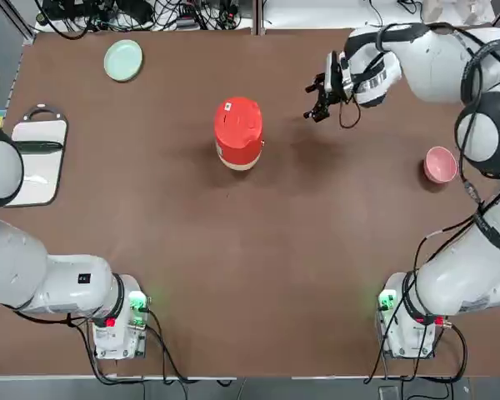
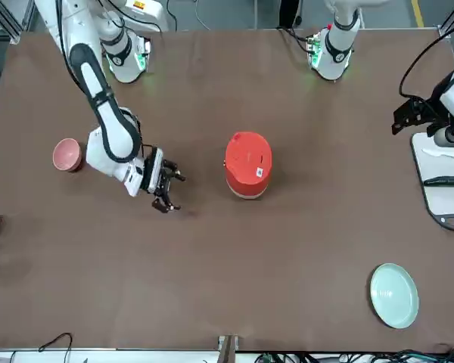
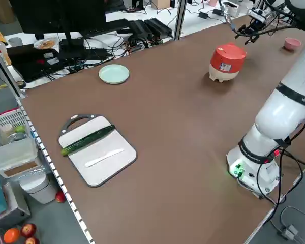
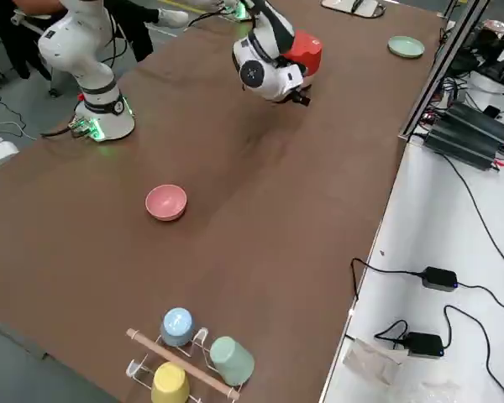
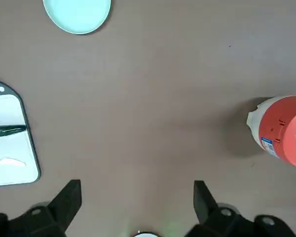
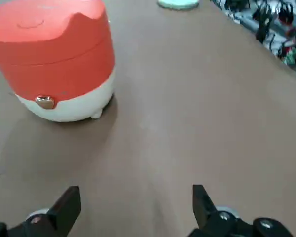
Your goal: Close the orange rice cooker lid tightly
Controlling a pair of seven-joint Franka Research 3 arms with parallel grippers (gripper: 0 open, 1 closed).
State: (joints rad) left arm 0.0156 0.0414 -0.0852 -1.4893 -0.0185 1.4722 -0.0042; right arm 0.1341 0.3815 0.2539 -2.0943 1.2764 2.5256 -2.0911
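Note:
The orange rice cooker [image 1: 238, 133] stands upright near the middle of the table, and its domed lid [image 1: 238, 118] lies down on the body. My right gripper [image 1: 317, 102] hovers to the cooker's right, a short gap away, open and holding nothing. In the right wrist view the cooker [image 6: 54, 59] sits beyond the spread fingers [image 6: 69, 202]. My left gripper [image 2: 410, 115] hangs high at the table's left side near the cutting board, open and empty. The left wrist view shows the cooker [image 5: 283, 131] far off.
A pink bowl [image 1: 440, 164] sits at the right side of the table. A pale green plate [image 1: 122, 60] lies at the far left. A white cutting board [image 1: 37, 158] with a cucumber and knife is at the left edge. A cup rack [image 4: 193, 353] stands to the right of the bowl.

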